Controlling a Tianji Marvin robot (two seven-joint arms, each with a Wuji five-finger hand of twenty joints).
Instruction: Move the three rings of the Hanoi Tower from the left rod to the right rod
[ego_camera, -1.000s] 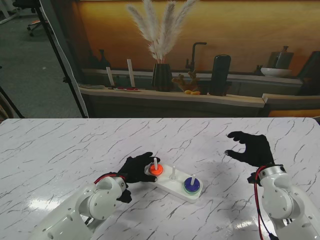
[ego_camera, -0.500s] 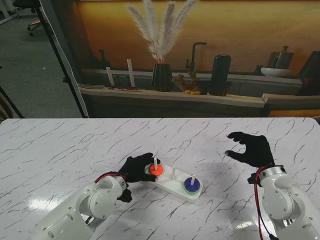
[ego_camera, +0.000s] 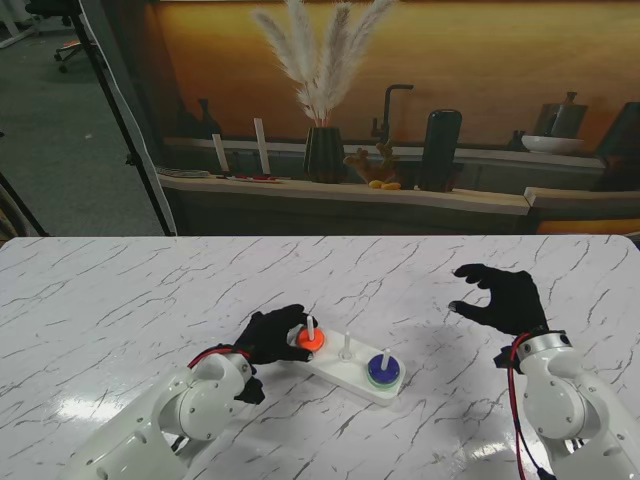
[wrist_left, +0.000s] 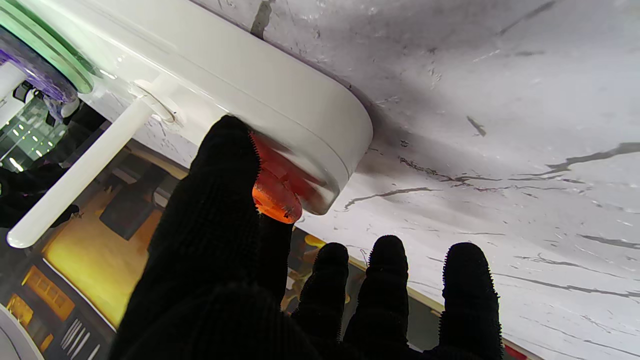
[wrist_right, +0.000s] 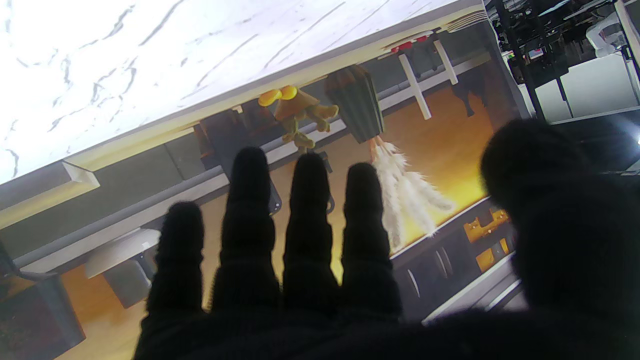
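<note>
The white Hanoi base (ego_camera: 340, 372) lies in the middle of the table. An orange ring (ego_camera: 309, 340) sits low on its left rod (ego_camera: 311, 326). The middle rod (ego_camera: 346, 346) is bare. On the right rod a blue ring (ego_camera: 382, 365) rests on a green ring (ego_camera: 384, 379). My left hand (ego_camera: 268, 337), in a black glove, has thumb and a finger pinched on the orange ring (wrist_left: 276, 197), with the thumb (wrist_left: 215, 200) pressed to its edge at the base's end (wrist_left: 300, 105). My right hand (ego_camera: 505, 298) hovers open to the right of the base, holding nothing.
The marble table top (ego_camera: 120, 300) extends to all sides. Behind its far edge runs a counter with a dark vase of pampas grass (ego_camera: 323, 150), a tap and a dark bottle (ego_camera: 441, 148). The middle rod (wrist_left: 75, 175) stands a little to the right of my left thumb.
Almost nothing. My left fingers have settled slightly tighter on the orange ring. The right hand has stayed where it was.
</note>
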